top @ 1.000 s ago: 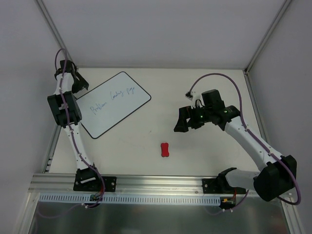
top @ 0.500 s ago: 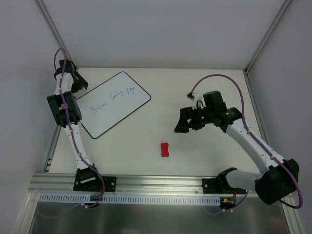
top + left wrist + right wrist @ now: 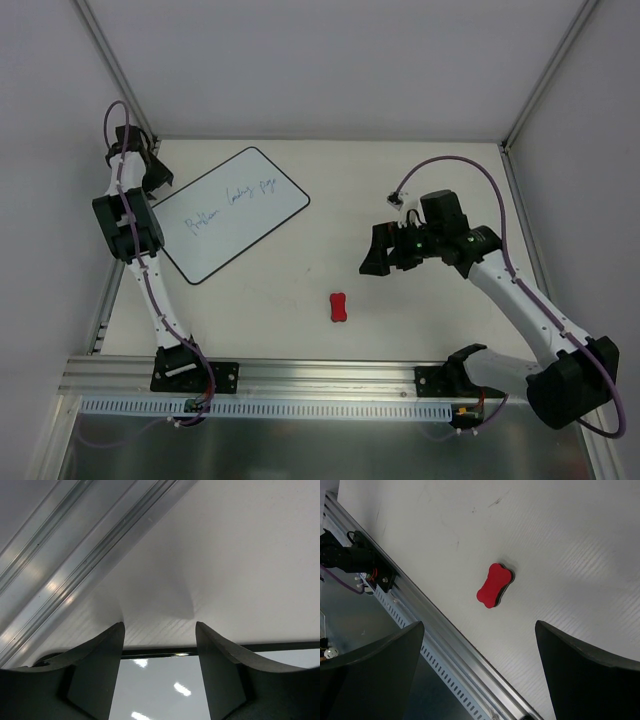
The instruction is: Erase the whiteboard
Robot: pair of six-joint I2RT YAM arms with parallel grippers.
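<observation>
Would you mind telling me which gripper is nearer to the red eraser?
Right. The right gripper hovers open just beyond and to the right of the red eraser; the left gripper is far off, at the whiteboard's far left edge.

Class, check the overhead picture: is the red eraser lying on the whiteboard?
No, the red eraser lies on the bare table, well apart from the whiteboard, which carries blue writing.

A large, flat, white rectangular whiteboard (image 3: 232, 213) with rounded corners and a thin black edge lies askew near the far-left corner of the white tabletop (image 3: 420, 170), bearing 1 line of faint blue handwriting. The left gripper (image 3: 156, 174) is at its leftmost corner. A small red bone-shaped eraser (image 3: 339, 307) lies toward the near edge, well apart from the board. The right gripper (image 3: 387, 252), fingers spread, hangs near it on the far right side.
</observation>
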